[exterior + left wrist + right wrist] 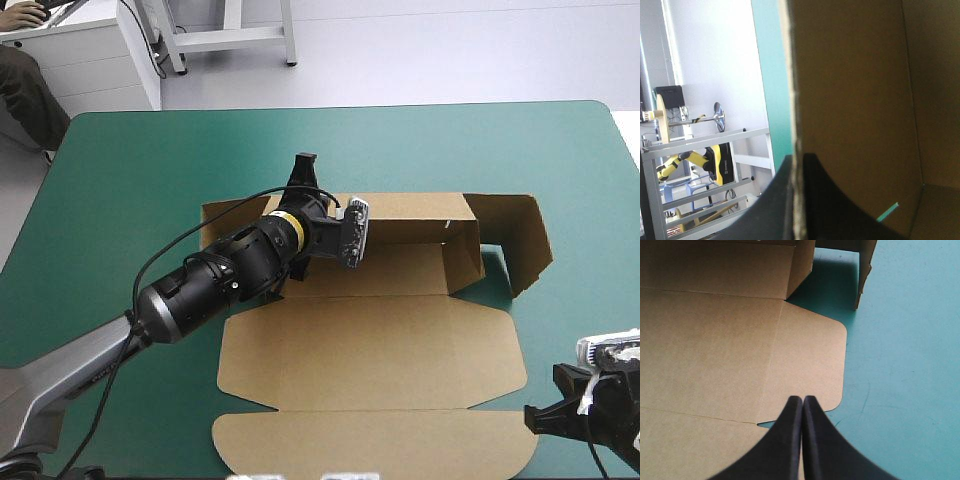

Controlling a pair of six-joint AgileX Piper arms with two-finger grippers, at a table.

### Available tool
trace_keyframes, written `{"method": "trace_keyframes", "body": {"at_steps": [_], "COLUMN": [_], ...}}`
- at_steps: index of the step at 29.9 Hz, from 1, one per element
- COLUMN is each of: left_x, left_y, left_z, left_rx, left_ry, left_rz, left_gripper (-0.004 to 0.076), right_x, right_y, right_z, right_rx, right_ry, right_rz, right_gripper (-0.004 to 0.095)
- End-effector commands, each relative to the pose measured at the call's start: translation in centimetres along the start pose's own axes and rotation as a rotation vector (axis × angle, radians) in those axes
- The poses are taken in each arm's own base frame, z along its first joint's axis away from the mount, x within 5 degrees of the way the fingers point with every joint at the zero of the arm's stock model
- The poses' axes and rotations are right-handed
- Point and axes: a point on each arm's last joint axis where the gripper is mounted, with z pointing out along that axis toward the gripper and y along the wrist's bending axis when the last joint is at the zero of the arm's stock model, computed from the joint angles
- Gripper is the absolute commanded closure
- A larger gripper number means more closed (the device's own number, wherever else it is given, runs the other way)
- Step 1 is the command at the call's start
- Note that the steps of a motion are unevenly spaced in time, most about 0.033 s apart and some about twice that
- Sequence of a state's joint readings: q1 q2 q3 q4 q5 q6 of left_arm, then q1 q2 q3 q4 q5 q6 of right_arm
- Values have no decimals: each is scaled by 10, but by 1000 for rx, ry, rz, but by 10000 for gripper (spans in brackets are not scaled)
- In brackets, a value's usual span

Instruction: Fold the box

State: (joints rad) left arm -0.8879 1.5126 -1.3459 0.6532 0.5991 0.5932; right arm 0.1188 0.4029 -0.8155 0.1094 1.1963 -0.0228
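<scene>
Left gripper (pixel 798 167) pinches an upright wall of the box (pixel 370 345); wall-raising step, judged. Right gripper (pixel 803 402), pressed together, hangs over the flap. Next: tuck inward.

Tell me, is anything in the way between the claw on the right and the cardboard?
Nothing visible. The right gripper, fingers shut, points straight at a rounded flap of the box, with only bare teal-green cover beside it. The left gripper is shut on a raised wall of the box.
</scene>
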Motion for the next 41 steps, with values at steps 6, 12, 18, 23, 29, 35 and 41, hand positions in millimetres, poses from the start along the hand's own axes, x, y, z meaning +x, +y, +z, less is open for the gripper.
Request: {"method": "trace_keyframes", "body": {"at_steps": [6, 12, 18, 23, 29, 35, 41], "left_x": [8, 23, 18, 18, 17, 15, 15], "left_y": [8, 10, 10, 8, 4, 5, 5], "left_z": [-3, 8, 11, 15, 16, 16, 16], "left_rx": [-138, -129, -143, -131, -120, -131, -129], "left_ry": [-42, -4, -53, -46, -56, -79, -77], "left_rz": [-43, -150, -145, -141, -152, -146, -146], "left_gripper": [731, 731, 731, 731, 731, 731, 731], "right_x": [-10, -10, -30, -65, -128, -204, -264], "right_y": [1, 2, 2, -4, -11, -14, -21], "right_z": [-5, -6, -9, -6, 17, 58, 131], "right_rx": [-5, -12, -9, 57, 118, 122, 127], "right_ry": [-68, -72, -135, -136, -178, -137, 6], "right_rz": [5, 4, 28, 26, 26, 17, 6], "right_gripper": [928, 764, 252, 99, 99, 99, 99]}}
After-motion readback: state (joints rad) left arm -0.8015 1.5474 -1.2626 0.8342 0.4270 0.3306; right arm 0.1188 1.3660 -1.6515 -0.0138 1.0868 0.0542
